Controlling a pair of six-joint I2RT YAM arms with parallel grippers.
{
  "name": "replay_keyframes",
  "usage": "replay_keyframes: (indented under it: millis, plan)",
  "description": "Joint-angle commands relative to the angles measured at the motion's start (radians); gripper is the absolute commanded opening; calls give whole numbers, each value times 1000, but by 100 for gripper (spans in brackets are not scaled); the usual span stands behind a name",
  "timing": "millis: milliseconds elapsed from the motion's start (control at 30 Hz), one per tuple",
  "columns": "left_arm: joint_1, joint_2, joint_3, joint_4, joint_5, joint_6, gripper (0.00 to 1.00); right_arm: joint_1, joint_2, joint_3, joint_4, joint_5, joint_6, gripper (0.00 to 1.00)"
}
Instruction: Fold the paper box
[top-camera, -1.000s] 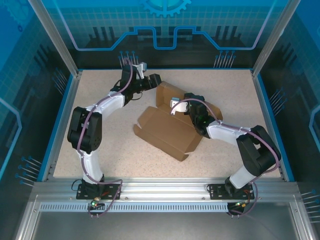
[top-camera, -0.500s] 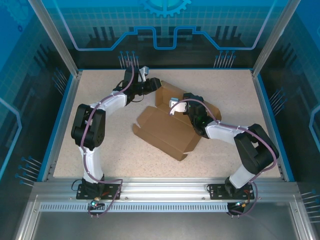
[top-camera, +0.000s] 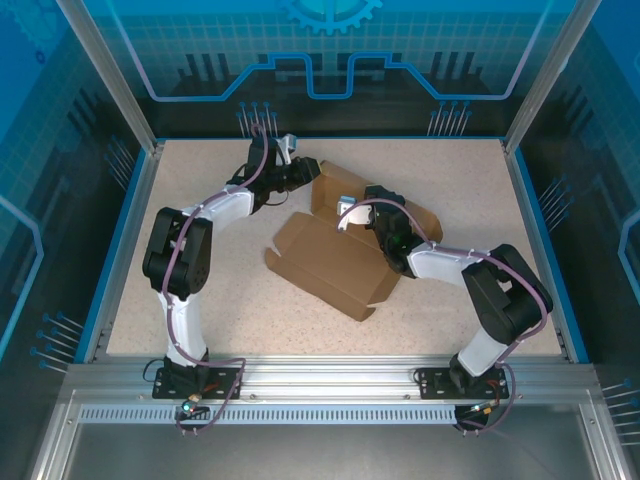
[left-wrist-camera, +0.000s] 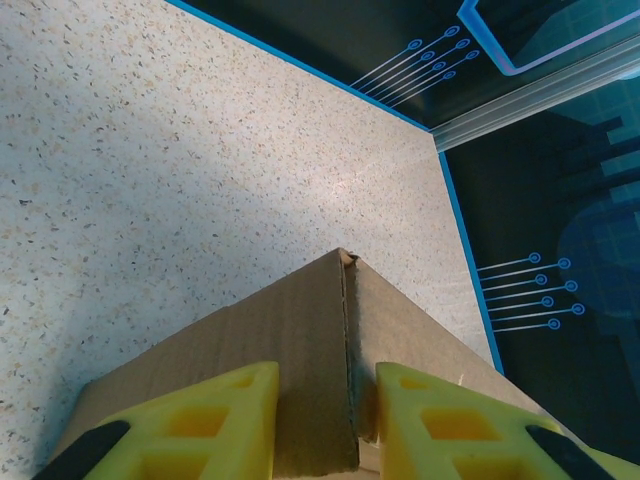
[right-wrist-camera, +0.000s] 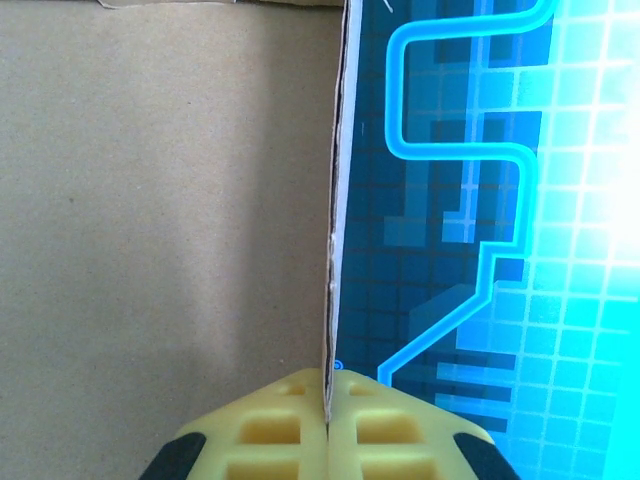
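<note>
The paper box (top-camera: 335, 262) is a brown cardboard sheet lying mid-table with flaps partly raised. My left gripper (top-camera: 312, 172) is at its far left corner. In the left wrist view the two yellow fingers (left-wrist-camera: 235, 420) straddle that raised corner (left-wrist-camera: 345, 262) of the box (left-wrist-camera: 250, 345), and cardboard fills the gap between them. My left gripper (left-wrist-camera: 328, 378) is part open around it. My right gripper (top-camera: 346, 212) is at an upright flap near the box's middle. Its jaws (right-wrist-camera: 328, 385) are shut on the thin edge (right-wrist-camera: 333, 250) of that flap, with the brown face (right-wrist-camera: 160, 200) to the left.
The speckled tabletop (top-camera: 220, 270) has a raised blue rim (top-camera: 128, 235) on the left, back and right. Glass walls with metal posts (top-camera: 110, 75) enclose it. Both arm bases sit on the metal rail (top-camera: 330, 378) at the near edge.
The left gripper's fingers have narrowed onto the box's far left corner, and the left arm has shifted slightly. The right gripper has stayed shut on the flap.
</note>
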Motion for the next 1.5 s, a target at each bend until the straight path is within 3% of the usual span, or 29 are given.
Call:
replay_keyframes:
  millis: [0,367,500,700,933,1067,1467]
  plan:
    - [2,-12,-5,-66,14,-8,31,26,19,-22,8,-5,-27,4]
    - [39,-124,-90,18,16,72,59,12,-17,-30,-32,-14,-1,4]
    - [51,-178,-188,86,14,159,63,12,-19,-26,-40,-17,6,4]
    - [52,-176,-300,230,14,354,64,7,-27,-17,-60,-26,16,3]
    - [40,-98,-232,163,1,534,63,4,-43,-9,-83,-37,25,3]
    - [18,-42,-139,39,-22,627,60,2,-43,-2,-88,-42,30,3]
    - [-6,45,-64,45,-41,669,44,1,-36,8,-95,-48,40,3]
